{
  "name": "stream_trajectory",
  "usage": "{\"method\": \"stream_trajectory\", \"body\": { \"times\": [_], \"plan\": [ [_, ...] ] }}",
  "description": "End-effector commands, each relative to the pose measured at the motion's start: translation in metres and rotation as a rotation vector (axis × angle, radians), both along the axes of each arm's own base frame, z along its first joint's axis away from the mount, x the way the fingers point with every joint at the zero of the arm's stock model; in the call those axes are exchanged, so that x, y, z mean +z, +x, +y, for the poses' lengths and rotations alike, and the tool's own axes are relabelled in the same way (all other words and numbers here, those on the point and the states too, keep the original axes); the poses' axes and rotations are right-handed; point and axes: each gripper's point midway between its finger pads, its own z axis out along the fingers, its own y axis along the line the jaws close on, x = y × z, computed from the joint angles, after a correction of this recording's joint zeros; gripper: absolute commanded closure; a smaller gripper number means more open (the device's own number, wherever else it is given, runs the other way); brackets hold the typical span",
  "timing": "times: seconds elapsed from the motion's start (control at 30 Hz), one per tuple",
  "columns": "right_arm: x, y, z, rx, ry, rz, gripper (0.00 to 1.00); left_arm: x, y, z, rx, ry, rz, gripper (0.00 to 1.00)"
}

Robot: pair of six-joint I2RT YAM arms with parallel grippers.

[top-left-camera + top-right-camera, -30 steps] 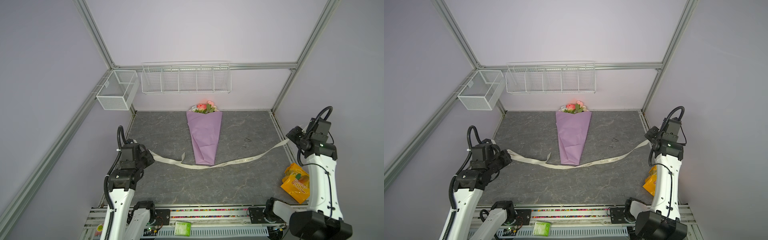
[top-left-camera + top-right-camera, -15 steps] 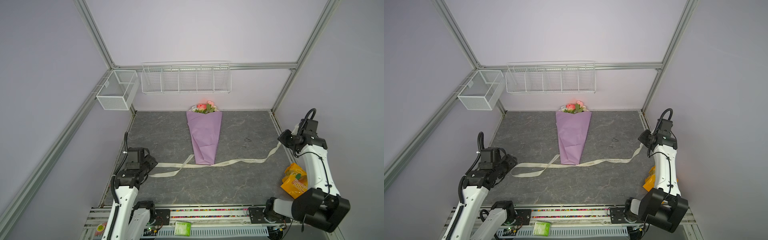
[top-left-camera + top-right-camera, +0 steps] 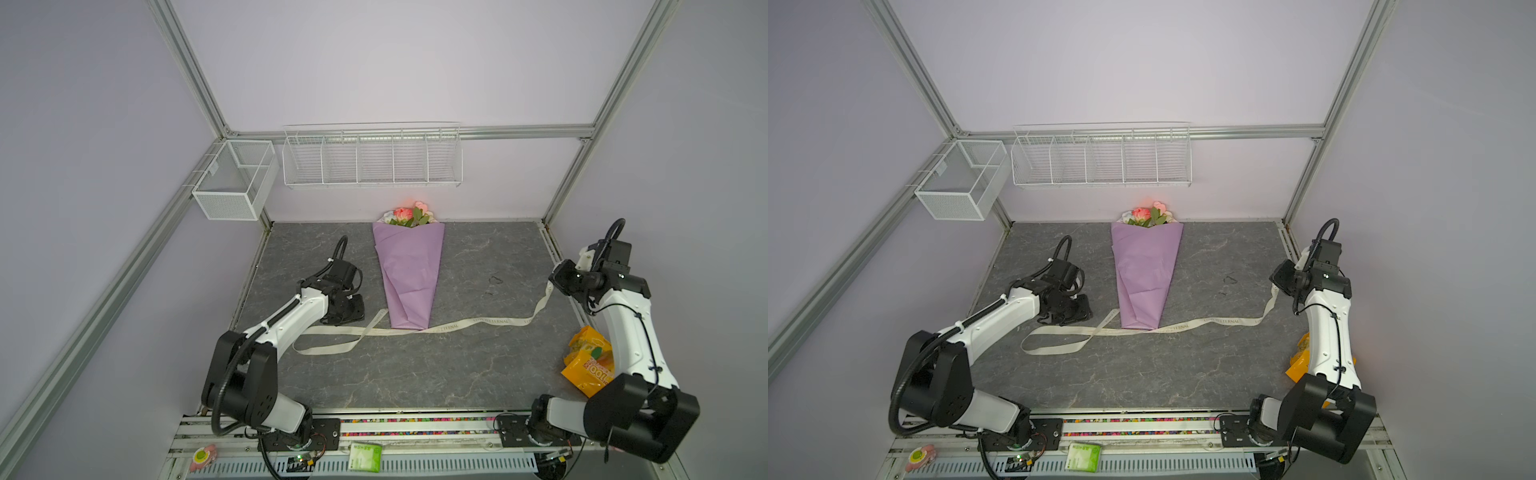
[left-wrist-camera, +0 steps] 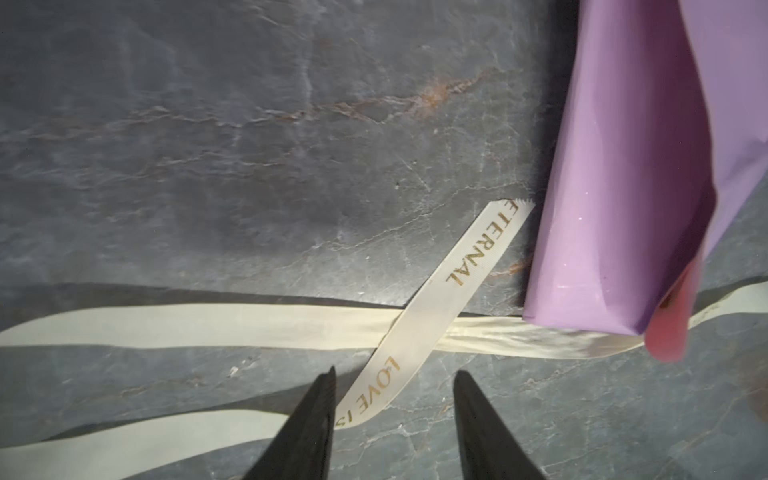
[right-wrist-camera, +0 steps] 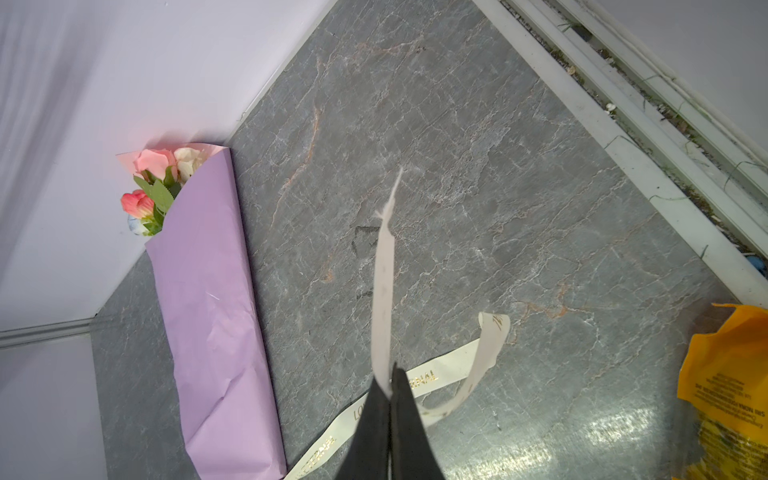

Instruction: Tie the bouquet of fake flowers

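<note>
Step in hand is gathering the ribbon ends. The bouquet of fake flowers (image 3: pixel 409 217) lies mid-frame on the bench (image 3: pixel 415 374), with the ribbon (image 3: pixel 478 322) under its narrow end. The right tool (image 5: pixel 392 374) pinches the ribbon's right end; the left tool (image 4: pixel 395 372) gapes over the left tail. Next, it probably closes there.

Smooth paper wrap (image 4: pixel 615 208), ribbed cloth ribbon (image 4: pixel 457 266)

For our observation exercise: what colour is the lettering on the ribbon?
Gold lettering, clearest in left wrist view.
</note>
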Motion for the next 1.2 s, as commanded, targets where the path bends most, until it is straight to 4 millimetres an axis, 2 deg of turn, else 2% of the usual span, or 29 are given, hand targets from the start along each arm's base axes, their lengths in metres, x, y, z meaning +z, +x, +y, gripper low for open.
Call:
{"method": "stream_trajectory", "body": {
  "times": [0.0,0.07,0.2,0.5,0.67,0.8,0.93,1.1,1.17],
  "plan": [
    [-0.009,-0.002,0.007,0.042,0.011,0.018,0.94,0.000,0.003,-0.019,-0.132,0.006,0.009,0.53],
    [-0.010,-0.002,0.008,0.046,0.014,0.020,0.93,-0.010,0.001,-0.027,-0.181,0.016,0.038,0.52],
    [-0.012,-0.002,0.009,0.050,0.017,0.028,0.93,-0.030,-0.001,-0.028,-0.229,0.092,0.091,0.52],
    [-0.014,-0.002,0.010,0.056,0.025,0.034,0.93,-0.048,-0.006,-0.037,-0.306,0.147,0.126,0.52],
    [-0.015,-0.002,0.010,0.057,0.028,0.037,0.93,-0.057,-0.002,-0.031,-0.309,0.218,0.135,0.54],
    [-0.017,-0.003,0.010,0.057,0.030,0.040,0.93,-0.059,0.001,-0.030,-0.319,0.248,0.138,0.62],
    [-0.018,-0.003,0.009,0.056,0.023,0.045,0.93,-0.058,0.002,-0.032,-0.331,0.251,0.142,0.79],
    [-0.017,-0.002,0.006,0.050,0.009,0.047,0.93,-0.045,0.004,-0.032,-0.331,0.239,0.107,0.96],
    [-0.016,-0.001,0.005,0.051,0.004,0.046,0.93,-0.035,0.006,-0.032,-0.321,0.237,0.080,0.98]
  ]
}}
